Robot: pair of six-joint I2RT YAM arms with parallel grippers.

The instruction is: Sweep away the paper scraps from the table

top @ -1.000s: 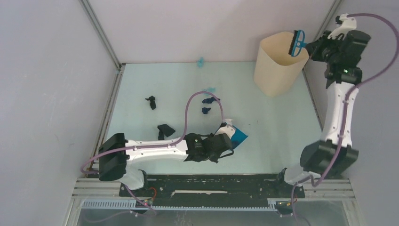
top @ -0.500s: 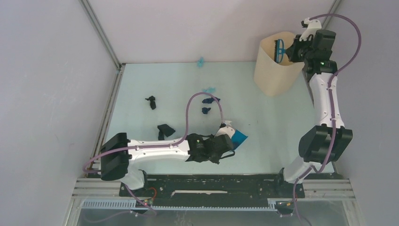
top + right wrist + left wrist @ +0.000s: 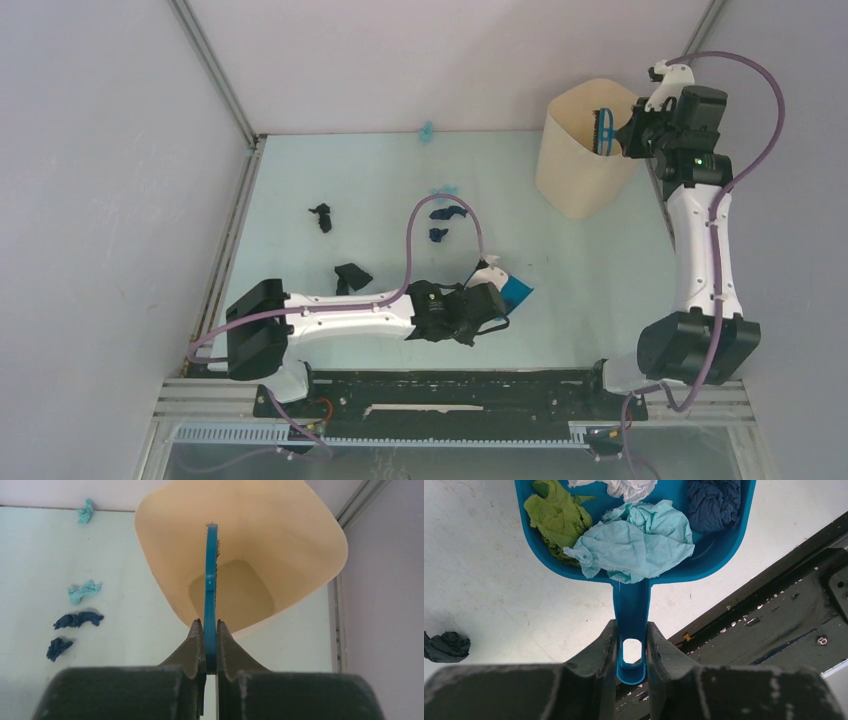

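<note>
My left gripper is shut on the handle of the blue dustpan, which sits low over the table near its front edge. Green, light blue, navy and white paper scraps lie in the pan. My right gripper is shut on the small blue brush and holds it edge-on over the open mouth of the beige bin. Loose scraps on the table: two black ones, two navy ones and a light blue one.
Another light blue scrap lies against the back wall. The bin stands at the back right, close to the right rail. A dark scrap lies left of the dustpan. The black base rail runs along the front edge.
My right gripper has carried the brush from the bin's right side to above its mouth. The bin looks slightly shifted. My left arm with the dustpan has edged a little to the right.
</note>
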